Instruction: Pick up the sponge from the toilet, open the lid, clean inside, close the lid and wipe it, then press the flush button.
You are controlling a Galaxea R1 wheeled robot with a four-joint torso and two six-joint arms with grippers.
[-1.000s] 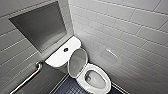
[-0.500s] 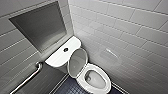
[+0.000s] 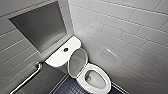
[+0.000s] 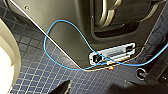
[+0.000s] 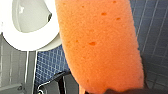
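The white toilet (image 3: 98,87) stands in the corner, its bowl open to view. Its lid (image 3: 77,62) is raised and leans back against the tank. The dark round flush button (image 3: 65,49) sits in the middle of the tank top. In the right wrist view the orange sponge (image 5: 100,45) looms large, with my right gripper (image 5: 111,88) shut on its end. It hangs beside the toilet's rim (image 5: 32,40), over the floor. My left gripper (image 4: 68,90) is open and holds nothing, low over the floor next to the bowl's pale edge (image 4: 6,62).
Grey tiled walls close in on both sides of the toilet. A metal grab bar (image 3: 30,77) runs along the left wall under a recessed niche (image 3: 40,25). The floor (image 3: 67,88) is dark blue small tile. My own base with a blue cable (image 4: 62,42) stands close.
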